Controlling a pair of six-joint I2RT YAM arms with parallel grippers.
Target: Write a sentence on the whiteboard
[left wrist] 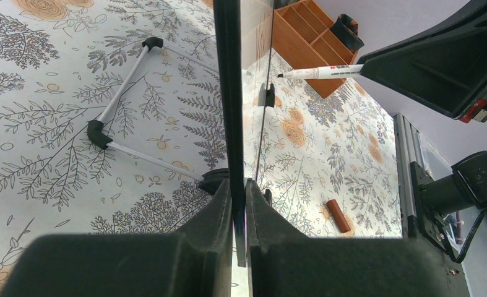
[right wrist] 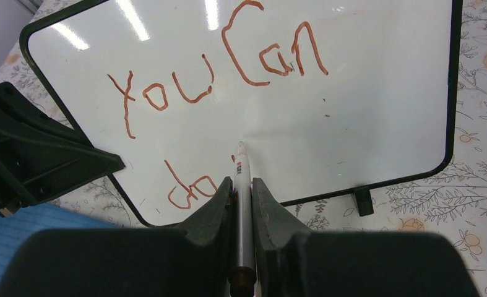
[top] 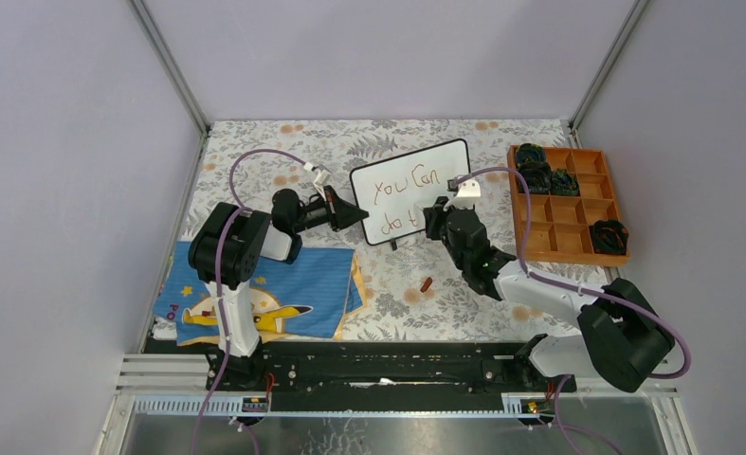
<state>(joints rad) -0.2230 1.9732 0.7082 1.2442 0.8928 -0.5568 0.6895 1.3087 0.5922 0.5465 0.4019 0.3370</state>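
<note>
Right gripper (right wrist: 242, 185): fingers closed on a white marker (right wrist: 241, 170), barrel running straight out between them, tip pointing at the whiteboard (right wrist: 364, 124). The tip sits below the first line of writing, right of "do". Whether it touches the surface or is just off it cannot be told.

Left gripper (left wrist: 239, 185): pinched on the whiteboard's black frame at its left edge, one finger on the front face and one on the back. Seen from overhead, the two grippers flank the board, left gripper (top: 354, 215) at its left edge, right gripper (top: 437, 220) in front of its lower part.

Whiteboard (top: 435, 166) stands propped on its wire stand at mid-table. The sentence (right wrist: 191, 99), in reddish-brown, reads "You Can" on top and "do" beneath; a stroke past "do" is partly hidden by the right fingers.

Elsewhere: a reddish-brown cap (top: 427, 282) lies on the table near the right arm, an orange tray (top: 577, 213) to the board's right, a blue cloth (top: 293, 284) beneath the left arm.
</note>
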